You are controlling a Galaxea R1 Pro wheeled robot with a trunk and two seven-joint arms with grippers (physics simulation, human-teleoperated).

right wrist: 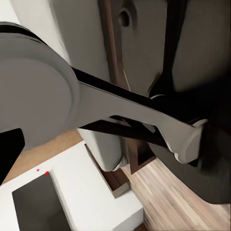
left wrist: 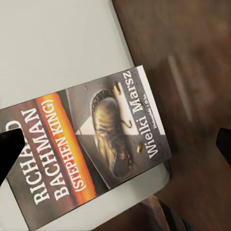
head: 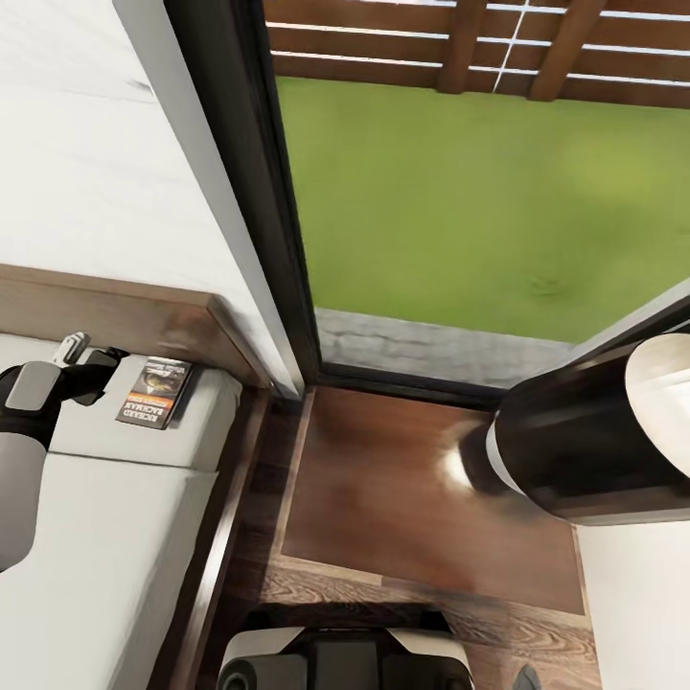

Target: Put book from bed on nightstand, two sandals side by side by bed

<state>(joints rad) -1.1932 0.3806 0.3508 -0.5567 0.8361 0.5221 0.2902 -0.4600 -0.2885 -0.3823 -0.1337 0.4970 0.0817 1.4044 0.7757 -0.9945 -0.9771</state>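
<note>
The book [head: 154, 391] lies flat on the white bed [head: 105, 537], near its corner by the headboard. The left hand [head: 96, 362] hovers just beside the book, fingers apart. Right of the bed stands a shiny brown nightstand [head: 383, 479] by the window [head: 460, 192]. I cannot tell how the right hand is.

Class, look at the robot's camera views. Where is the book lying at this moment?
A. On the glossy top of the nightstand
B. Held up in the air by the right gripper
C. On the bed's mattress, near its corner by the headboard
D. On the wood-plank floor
C: the book lies flat on the off-white mattress of the bed, close to the headboard corner, with the left gripper right beside it.
</note>
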